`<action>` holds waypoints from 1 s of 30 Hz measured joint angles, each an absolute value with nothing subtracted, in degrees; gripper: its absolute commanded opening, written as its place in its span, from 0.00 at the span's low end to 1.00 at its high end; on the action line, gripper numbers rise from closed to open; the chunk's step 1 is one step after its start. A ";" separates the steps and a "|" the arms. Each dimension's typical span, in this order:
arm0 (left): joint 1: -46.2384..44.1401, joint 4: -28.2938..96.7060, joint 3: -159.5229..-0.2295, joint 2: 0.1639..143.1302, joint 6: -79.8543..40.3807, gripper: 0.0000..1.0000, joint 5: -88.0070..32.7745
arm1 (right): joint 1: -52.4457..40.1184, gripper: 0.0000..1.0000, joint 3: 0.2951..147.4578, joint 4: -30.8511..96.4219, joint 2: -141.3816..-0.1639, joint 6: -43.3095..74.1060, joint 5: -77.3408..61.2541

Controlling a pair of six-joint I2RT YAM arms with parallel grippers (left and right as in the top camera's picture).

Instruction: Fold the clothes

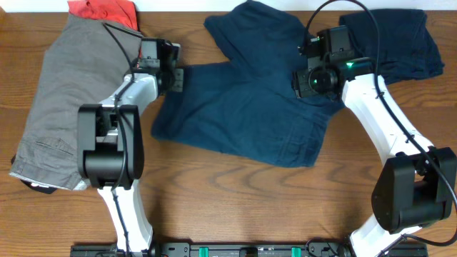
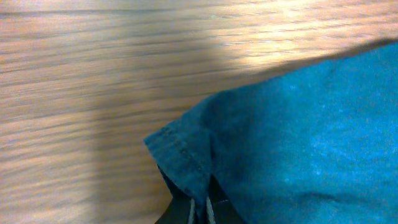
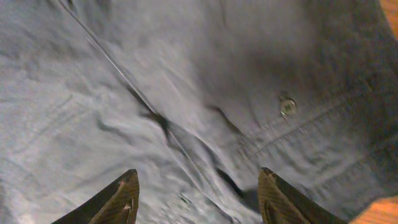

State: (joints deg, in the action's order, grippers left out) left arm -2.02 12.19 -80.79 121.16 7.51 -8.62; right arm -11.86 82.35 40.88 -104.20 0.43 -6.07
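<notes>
Denim shorts [image 1: 243, 107] lay spread flat at the middle of the table [image 1: 235, 193]. Their long axis ran roughly from 9 to 3 o'clock, and one leg was angled up toward 12. I had the left gripper [image 2: 199, 210] at their 9 o'clock edge, closed on a stitched hem corner; its wrist view showed that corner pinched between the fingers with bare wood beyond it. The right gripper [image 3: 196, 180] hung over the shorts' 2 o'clock part, near a metal button [image 3: 286, 106], with both fingers spread wide and nothing between them. My left arm rose from 7 o'clock and bent at the elbow, its wrist turned toward 3. My right arm reached from 5 toward 11 o'clock, with its wrist tipped down at the cloth. Grey-khaki shorts [image 1: 57, 100] lay at 9 o'clock, a red-orange garment [image 1: 103, 10] at 11, and a dark navy garment [image 1: 400, 43] at 2.
</notes>
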 measured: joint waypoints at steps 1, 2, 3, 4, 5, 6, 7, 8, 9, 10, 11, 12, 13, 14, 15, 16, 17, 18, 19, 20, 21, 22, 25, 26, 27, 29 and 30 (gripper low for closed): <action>-1.67 12.71 -80.79 120.16 7.51 0.06 -7.27 | -12.14 0.60 82.35 41.10 -104.20 0.49 -6.07; -1.32 13.34 -80.79 118.91 7.53 0.06 -5.69 | -12.38 0.60 82.35 41.30 -104.20 0.60 -6.07; -0.84 14.15 -80.79 117.08 7.53 0.06 -3.70 | -12.64 0.60 82.35 41.50 -104.20 0.67 -6.09; -0.47 14.68 -80.79 115.61 7.51 0.17 -2.15 | -13.02 0.60 82.35 41.71 -104.20 0.80 -6.11; -0.12 15.20 -80.79 114.10 7.70 0.46 -0.67 | -13.15 0.59 82.35 41.98 -104.20 0.89 -6.22; 0.34 15.92 -80.82 112.31 7.40 0.79 0.95 | -13.43 0.60 82.35 42.33 -104.20 1.06 -6.28; 0.58 16.43 -80.84 111.33 7.49 0.96 1.87 | -13.65 0.59 82.35 42.61 -104.20 1.28 -6.31; 0.93 17.19 -80.88 110.17 7.46 0.98 2.90 | -13.74 0.60 82.35 42.96 -104.20 1.69 -6.42; 1.19 18.15 -80.97 109.36 7.46 0.98 3.73 | -13.76 0.59 82.35 43.48 -104.20 2.09 -6.44; 1.39 19.16 -81.01 108.84 7.46 0.98 4.40 | -14.09 0.60 82.35 44.21 -104.20 2.61 -6.52; 1.48 20.38 -81.03 108.53 7.31 0.98 4.93 | -14.22 0.59 82.35 44.95 -104.20 2.92 -6.66; 1.48 21.74 -81.03 108.42 7.35 0.98 5.19 | -14.41 0.58 82.35 45.91 -104.20 3.33 -7.05; 1.45 22.96 -81.03 108.40 7.31 0.98 5.37 | -14.74 0.58 82.35 46.76 -104.20 3.70 -7.42; 1.41 24.34 -81.03 108.42 7.27 0.98 5.56 | -15.16 0.58 82.35 47.64 -104.20 4.01 -8.10; 1.39 25.85 -81.03 108.40 7.09 0.98 5.74 | -15.49 0.58 82.35 48.21 -104.20 4.21 -8.43; 1.34 27.46 -81.03 108.16 6.66 0.98 5.93 | -16.19 0.58 82.32 48.86 -104.20 4.58 -8.84; 1.34 29.06 -81.03 107.83 6.13 0.98 6.02 | -16.91 0.58 82.28 49.32 -104.20 4.95 -9.17; 1.34 30.61 -81.03 107.28 5.63 0.98 6.07 | -18.00 0.58 82.06 49.69 -104.20 5.50 -9.45; 1.34 32.10 -81.03 106.48 4.91 0.98 6.20 | -18.96 0.58 81.80 49.89 -104.20 5.93 -9.69; 1.34 34.50 -81.01 104.90 4.14 0.98 6.26 | -20.51 0.58 81.03 50.00 -104.20 6.74 -10.00; 1.34 35.44 -81.01 104.05 3.81 0.98 6.26 | -21.34 0.58 80.51 50.22 -104.20 7.25 -10.20; 1.34 37.15 -81.01 102.26 3.11 0.98 6.24 | -22.57 0.58 79.64 50.39 -104.20 7.94 -10.41; 1.34 41.12 -81.03 97.45 1.65 0.98 6.26 | -25.58 0.58 76.66 51.27 -104.20 9.69 -11.25; 1.34 42.13 -81.03 96.03 1.30 0.98 6.26 | -26.63 0.58 75.33 51.48 -104.20 10.35 -11.70; 1.34 43.11 -81.03 94.70 1.02 0.98 6.24 | -27.57 0.59 74.13 51.44 -104.20 10.92 -12.01; 1.34 44.77 -81.03 92.90 0.30 0.98 6.26 | -29.52 0.59 71.42 51.46 -104.20 12.34 -12.45; 1.34 45.65 -81.03 92.42 0.08 0.98 6.24 | -30.50 0.59 69.97 51.42 -104.20 13.21 -12.67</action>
State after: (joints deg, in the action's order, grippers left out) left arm 1.34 45.65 -81.03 92.42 0.08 6.24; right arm -30.50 69.97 51.42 -104.20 13.21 -12.67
